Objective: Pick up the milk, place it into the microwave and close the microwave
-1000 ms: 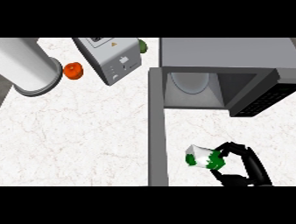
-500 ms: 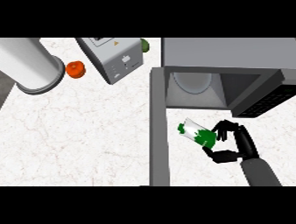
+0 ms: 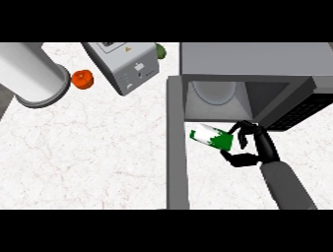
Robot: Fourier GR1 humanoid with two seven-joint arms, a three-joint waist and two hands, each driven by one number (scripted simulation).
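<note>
Black fingers of the right hand [image 3: 260,147] curl round the milk [image 3: 212,138], just before the open microwave [image 3: 256,74].

Bright, even light on the pale counter [image 3: 89,147], with no glare.

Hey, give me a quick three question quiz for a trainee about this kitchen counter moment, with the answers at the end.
1. True or false: the microwave has its door open.
2. Which hand holds the milk carton? A) the left hand B) the right hand C) neither
3. Fill in: the orange round thing lies between the large grey cylinder and the ____ grey appliance.

Key
1. True: the cavity and its white plate show.
2. B: its fingers curl round the carton, just in front of the opening.
3. Tilted.
</note>
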